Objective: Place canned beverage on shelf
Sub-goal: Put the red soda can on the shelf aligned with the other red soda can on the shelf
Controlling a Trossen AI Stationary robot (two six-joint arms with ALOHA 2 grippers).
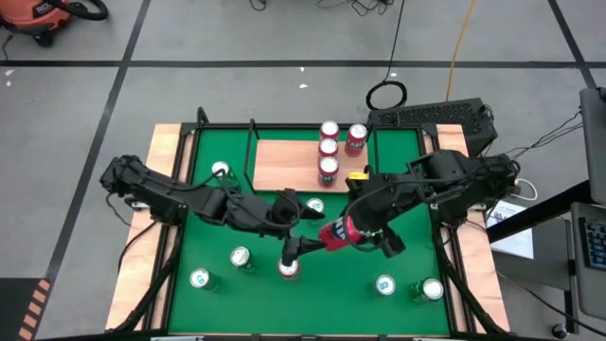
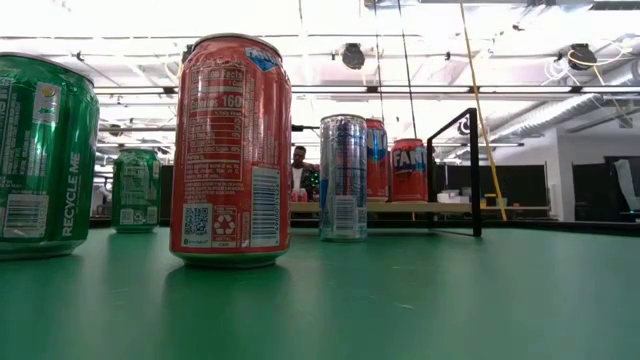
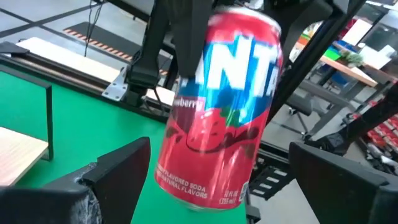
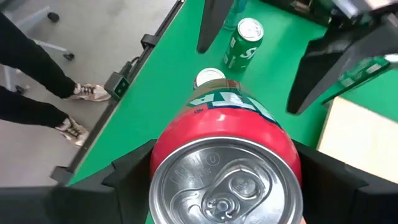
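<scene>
Red can [image 1: 337, 233]: held in the air over the middle of the green desk [image 1: 402, 256], tipped on its side. Strawberry soda label readable in the left wrist view [image 3: 219, 118]; silver top with pull tab faces the right wrist camera [image 4: 225, 180].

Right gripper [image 1: 352, 230]: fingers [image 4: 132, 168] closed against both sides of the red can, holding it clear of the desk.

Left gripper [image 1: 301, 244]: just beside the red can, pointed at its base; fingers [image 3: 115, 171] spread wide, one on either side of the can, not touching it.

Shelf [image 1: 284, 163]: light wood board with black rail, at the far side of the desk. Four cans [image 1: 329, 149] stand on its right-hand end, close together.

Loose cans on the desk: another red can [image 1: 288, 269] upright just below the left gripper; green cans [image 1: 240, 258] scattered along the near side; one can [image 1: 221, 170] left of the shelf.

A person's legs and shoes [image 4: 84, 93] show on the floor beside the desk.
</scene>
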